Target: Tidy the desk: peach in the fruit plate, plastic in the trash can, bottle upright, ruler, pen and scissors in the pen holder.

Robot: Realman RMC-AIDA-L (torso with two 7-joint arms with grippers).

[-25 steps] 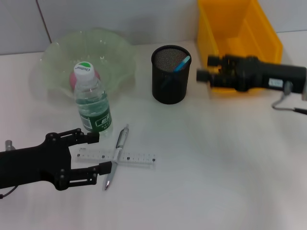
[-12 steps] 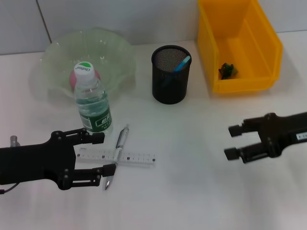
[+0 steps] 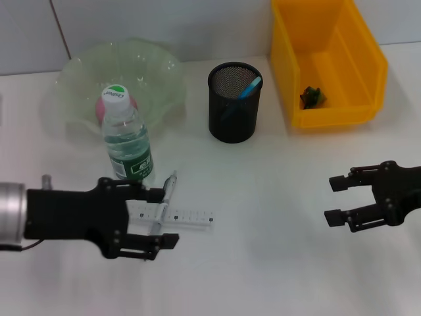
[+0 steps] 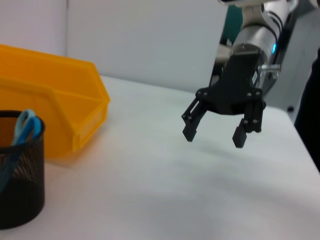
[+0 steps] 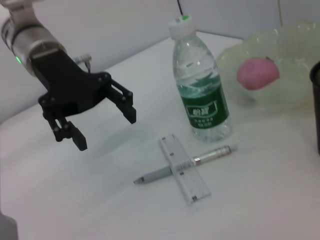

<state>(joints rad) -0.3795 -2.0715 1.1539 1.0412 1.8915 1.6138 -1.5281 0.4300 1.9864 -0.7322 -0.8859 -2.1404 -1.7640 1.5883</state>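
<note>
White desk (image 3: 276, 263), green-labelled bottle (image 3: 126, 141), writing unreadable.

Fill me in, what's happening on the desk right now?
The left gripper is open and hovering over the pen and ruler, which lie crossed beside the upright bottle. The right gripper is open and empty above bare desk, in front of the yellow bin, where a scrap of plastic already lies. The peach sits in the glass plate, and the scissors stand in the mesh holder.
</note>
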